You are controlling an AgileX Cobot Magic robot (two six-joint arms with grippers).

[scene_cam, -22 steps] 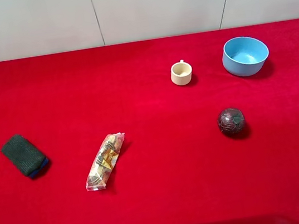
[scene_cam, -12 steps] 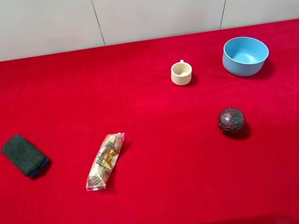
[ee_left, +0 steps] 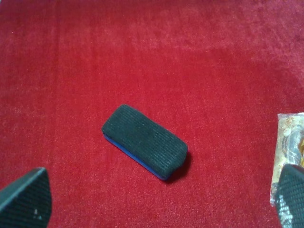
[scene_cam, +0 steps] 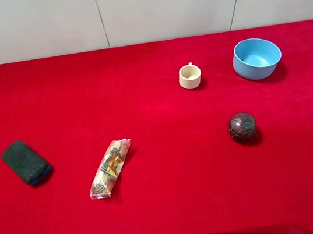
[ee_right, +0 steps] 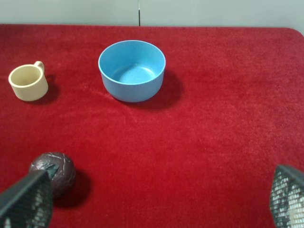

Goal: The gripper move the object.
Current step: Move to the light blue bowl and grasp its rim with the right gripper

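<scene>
Red velvety cloth [scene_cam: 170, 209] covering the table, bearing five items. Item of the task: round light blue plastic bowl [scene_cam: 257, 58] with a brighter blue inside, upright and empty, at the far right of the cloth near the back edge, untouched. Neighbours: small cream cup [scene_cam: 190, 76] with a handle, near the bowl on its left; dark mottled ball [scene_cam: 241, 126], nearer the robot and apart from both. Left half: dark green sponge with a blue underside [scene_cam: 26, 162] and clear snack packet [scene_cam: 110, 167], both well apart from the bowl. Right gripper [ee_right: 154, 202]: jaws spread wide, nothing between them, held back at the near side with the bowl ahead (only the fingertips show in its wrist view). Left gripper [ee_left: 156, 199]: likewise released and empty, held back at the near side with the sponge ahead. Step in hand, as judged: approach to the bowl, which is not yet grasped. Next move calls for the right gripper to travel forward past the ball without knocking it, descend with one finger inside the rim and one outside, then close on the wall.
</scene>
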